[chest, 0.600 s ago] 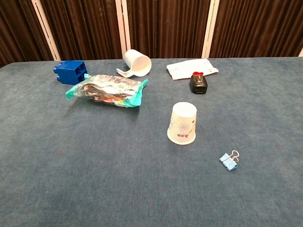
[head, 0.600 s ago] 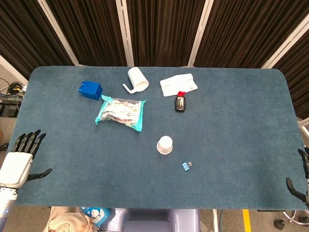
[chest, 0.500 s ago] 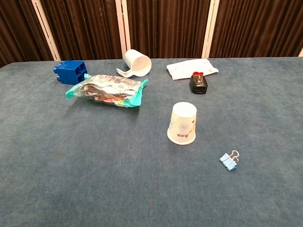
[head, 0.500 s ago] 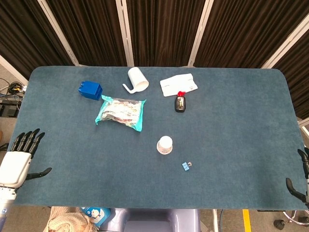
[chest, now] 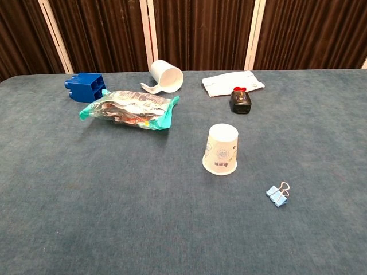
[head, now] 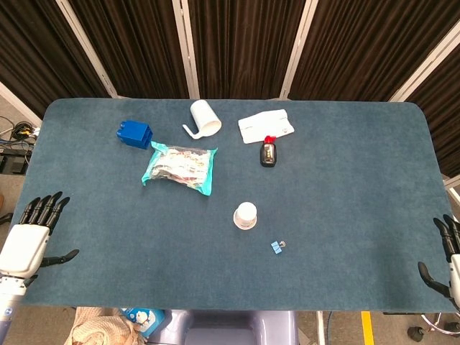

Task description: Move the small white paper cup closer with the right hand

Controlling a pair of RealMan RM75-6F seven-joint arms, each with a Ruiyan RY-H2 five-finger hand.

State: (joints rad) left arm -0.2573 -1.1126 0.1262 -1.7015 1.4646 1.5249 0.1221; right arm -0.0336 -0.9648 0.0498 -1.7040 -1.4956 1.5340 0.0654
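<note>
The small white paper cup (head: 245,215) (chest: 221,149) stands upside down near the middle of the blue table, with a faint print on its side. My right hand (head: 448,255) shows only at the far right edge of the head view, fingers spread, holding nothing, far from the cup. At the left front corner, my left hand (head: 30,233) is open with fingers apart, over the table edge. Neither hand appears in the chest view.
A blue binder clip (head: 277,246) (chest: 277,194) lies just right of and nearer than the cup. Farther back are a snack packet (head: 180,167), a blue block (head: 135,134), a tipped white mug (head: 203,118), a white cloth (head: 266,125) and a black bottle (head: 268,153).
My right hand has come slightly further into view at the right edge. My left hand has not moved. The cup has not moved.
</note>
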